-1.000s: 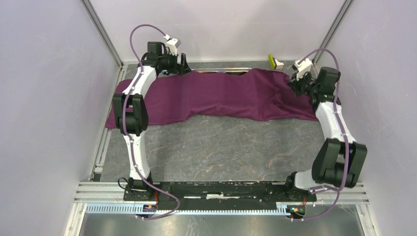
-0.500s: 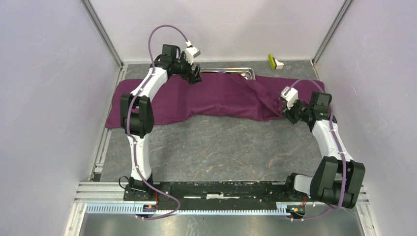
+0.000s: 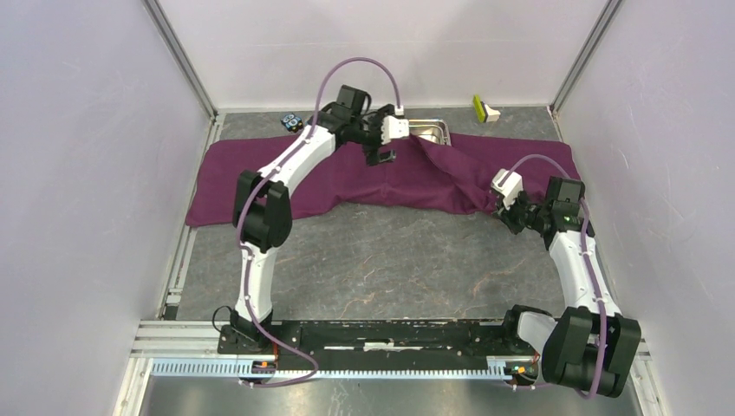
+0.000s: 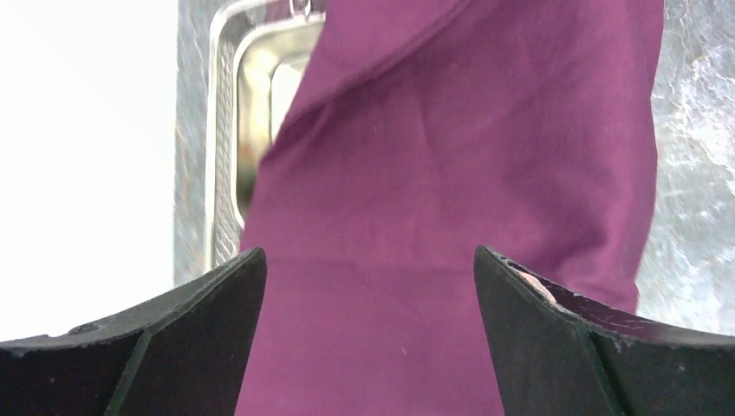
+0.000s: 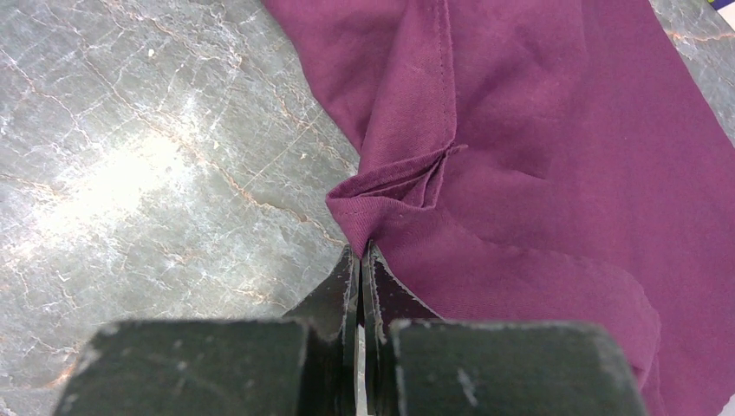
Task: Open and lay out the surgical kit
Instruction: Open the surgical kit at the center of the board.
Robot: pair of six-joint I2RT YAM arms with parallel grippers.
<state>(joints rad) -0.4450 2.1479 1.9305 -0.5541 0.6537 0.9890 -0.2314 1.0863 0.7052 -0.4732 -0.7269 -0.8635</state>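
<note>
The large purple cloth wrap (image 3: 347, 173) lies spread across the far half of the table. A corner of the shiny steel tray (image 3: 431, 130) shows at its far edge, and in the left wrist view (image 4: 232, 113). My left gripper (image 3: 381, 158) is open and empty, hovering over the cloth (image 4: 451, 173) beside the tray. My right gripper (image 3: 504, 210) is shut on a folded edge of the cloth (image 5: 537, 156) at its near right side, with the jaws (image 5: 360, 258) pinching the fold. Forceps, tweezers, packet and gauze are hidden.
A small black-and-blue object (image 3: 290, 121) sits on the table beyond the cloth's far left. A yellow-green and white item (image 3: 484, 108) lies by the back wall. Grey marble tabletop (image 3: 381, 260) shows in front of the cloth. Walls enclose three sides.
My left gripper moved right from the cloth's far edge, left of centre, to over its middle. My right gripper pulled the cloth's right edge nearer and leftward. The tray and the black-and-blue object became uncovered.
</note>
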